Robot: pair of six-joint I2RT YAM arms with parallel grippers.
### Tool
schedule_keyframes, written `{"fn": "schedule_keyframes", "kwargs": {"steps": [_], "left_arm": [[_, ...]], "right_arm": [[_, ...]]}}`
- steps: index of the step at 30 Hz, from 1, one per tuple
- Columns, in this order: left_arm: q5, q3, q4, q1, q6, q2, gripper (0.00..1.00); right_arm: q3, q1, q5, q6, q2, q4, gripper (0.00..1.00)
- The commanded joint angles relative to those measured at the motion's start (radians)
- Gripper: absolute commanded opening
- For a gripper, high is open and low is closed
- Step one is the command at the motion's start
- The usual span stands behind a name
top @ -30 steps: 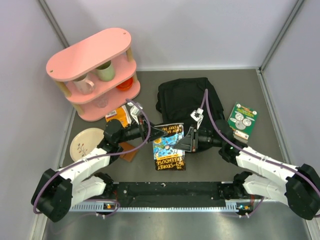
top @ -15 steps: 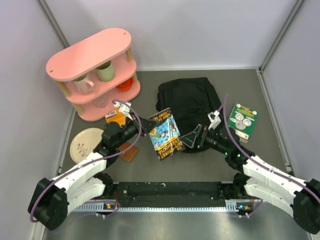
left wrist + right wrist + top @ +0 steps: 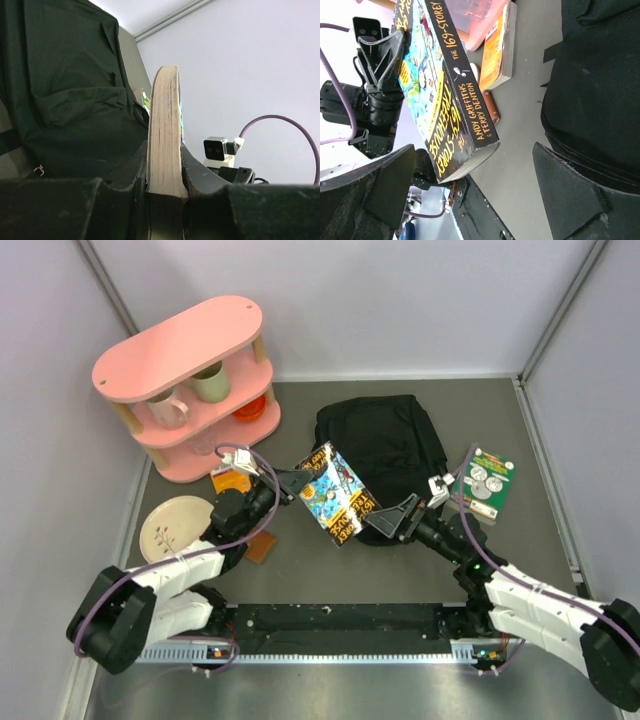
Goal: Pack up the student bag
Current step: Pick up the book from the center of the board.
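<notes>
- The student bag (image 3: pixel 385 435), a floppy black backpack, lies flat on the grey tabletop (image 3: pixel 400 575) towards the far middle. It is beyond both grippers and to the right of the pink shelf unit (image 3: pixel 185 375).
- The left gripper (image 3: pixel 298 483) is clenched on a paperback (image 3: pixel 338 498). The left wrist view shows the paperback's cream page edge pinched upright between the two black fingers (image 3: pixel 125 175).
- The paperback is raised off the tabletop and tilted. In the top view its far corner overlaps the near-left edge of the student bag. The right wrist view shows "The 169-Storey Treehouse" and "Andy Griffiths & Terry Denton" on its spine.
- The right gripper (image 3: pixel 387 523) is released, with its jaws spread wide and nothing between them. It sits just beside the paperback's right-hand end, apart from it and over the near edge of the student bag.
- An orange book (image 3: pixel 232 480) lies flat at the foot of the pink shelf unit, partly behind the left arm.
- A small brown item (image 3: pixel 262 546) lies on the tabletop near the left arm. What it is cannot be told.
- A pale plate (image 3: pixel 165 530) with a sprig pattern sits near the left wall.
- A green book (image 3: pixel 485 480) lies to the right of the student bag, well apart from the shelf unit.
- The middle level of the pink shelf unit holds a pink mug (image 3: pixel 168 408) and a green mug (image 3: pixel 210 383). An orange dish (image 3: pixel 250 408) sits lower down.
</notes>
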Motion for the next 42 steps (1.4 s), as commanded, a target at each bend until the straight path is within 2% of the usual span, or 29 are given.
{"fn": "schedule_keyframes", "kwargs": {"steps": [1, 4, 8, 11, 14, 15, 17, 18, 21, 24, 26, 29, 30, 32, 33, 34, 35, 36, 37, 38, 39, 40, 41, 42], "left_arm": [[-0.027, 0.002, 0.255, -0.004, -0.104, 0.050, 0.00], [-0.028, 0.003, 0.344, -0.007, -0.130, 0.094, 0.00], [-0.014, 0.020, 0.422, -0.015, -0.184, 0.163, 0.00], [-0.004, 0.017, 0.503, -0.021, -0.224, 0.228, 0.00], [0.002, 0.008, 0.560, -0.023, -0.248, 0.278, 0.00], [0.004, 0.003, 0.570, -0.023, -0.250, 0.292, 0.00], [0.004, 0.002, 0.568, -0.024, -0.248, 0.298, 0.00], [0.002, 0.000, 0.565, -0.024, -0.245, 0.299, 0.00], [-0.005, -0.002, 0.547, -0.024, -0.228, 0.294, 0.00], [-0.010, 0.002, 0.525, -0.026, -0.215, 0.285, 0.00], [-0.010, 0.008, 0.516, -0.026, -0.205, 0.283, 0.00], [0.012, 0.023, 0.487, -0.026, -0.187, 0.282, 0.00], [0.022, 0.026, 0.481, -0.026, -0.181, 0.280, 0.00], [0.042, 0.031, 0.465, -0.027, -0.156, 0.274, 0.11], [0.051, 0.032, 0.450, -0.027, -0.144, 0.268, 0.20], [0.067, 0.035, 0.394, -0.027, -0.130, 0.259, 0.41], [0.074, 0.043, 0.357, -0.027, -0.089, 0.230, 0.54], [0.085, 0.051, 0.302, -0.027, -0.063, 0.213, 0.62], [0.102, 0.058, 0.248, -0.027, -0.032, 0.194, 0.76], [0.108, 0.078, 0.109, -0.027, 0.036, 0.150, 0.82], [0.108, 0.089, 0.037, -0.029, 0.075, 0.125, 0.87], [0.099, 0.101, -0.036, -0.030, 0.159, 0.104, 0.99], [0.079, 0.130, -0.200, -0.032, 0.205, 0.063, 0.99], [0.062, 0.144, -0.264, -0.032, 0.253, 0.044, 0.99]], "right_arm": [[0.038, 0.012, 0.002, 0.023, 0.083, 0.148, 0.98], [0.058, 0.012, -0.021, 0.044, 0.149, 0.230, 0.98], [0.068, 0.015, -0.057, 0.090, 0.305, 0.439, 0.97], [0.088, 0.020, -0.094, 0.118, 0.377, 0.582, 0.93], [0.084, 0.026, -0.094, 0.145, 0.443, 0.703, 0.83], [0.079, 0.027, -0.093, 0.156, 0.462, 0.721, 0.76], [0.068, 0.027, -0.085, 0.161, 0.470, 0.746, 0.68], [0.067, 0.027, -0.087, 0.159, 0.470, 0.742, 0.60], [0.070, 0.027, -0.096, 0.159, 0.466, 0.731, 0.49], [0.073, 0.029, -0.101, 0.165, 0.463, 0.716, 0.49], [0.076, 0.027, -0.102, 0.167, 0.463, 0.712, 0.41], [0.079, 0.027, -0.102, 0.164, 0.459, 0.696, 0.00], [0.079, 0.029, -0.101, 0.164, 0.456, 0.692, 0.00], [0.076, 0.029, -0.098, 0.156, 0.433, 0.682, 0.00], [0.073, 0.028, -0.091, 0.148, 0.416, 0.665, 0.00], [0.070, 0.027, -0.084, 0.139, 0.393, 0.612, 0.00], [0.068, 0.029, -0.065, 0.109, 0.369, 0.561, 0.00], [0.067, 0.028, -0.052, 0.089, 0.289, 0.504, 0.00], [0.070, 0.027, -0.035, 0.061, 0.243, 0.443, 0.00], [0.076, 0.029, 0.011, 0.011, 0.183, 0.257, 0.00], [0.085, 0.028, 0.045, -0.017, 0.070, 0.150, 0.00], [0.111, 0.029, 0.082, -0.043, -0.002, 0.025, 0.00], [0.123, 0.028, 0.162, -0.093, -0.062, -0.174, 0.00], [0.137, 0.029, 0.197, -0.114, -0.184, -0.287, 0.00]]}}
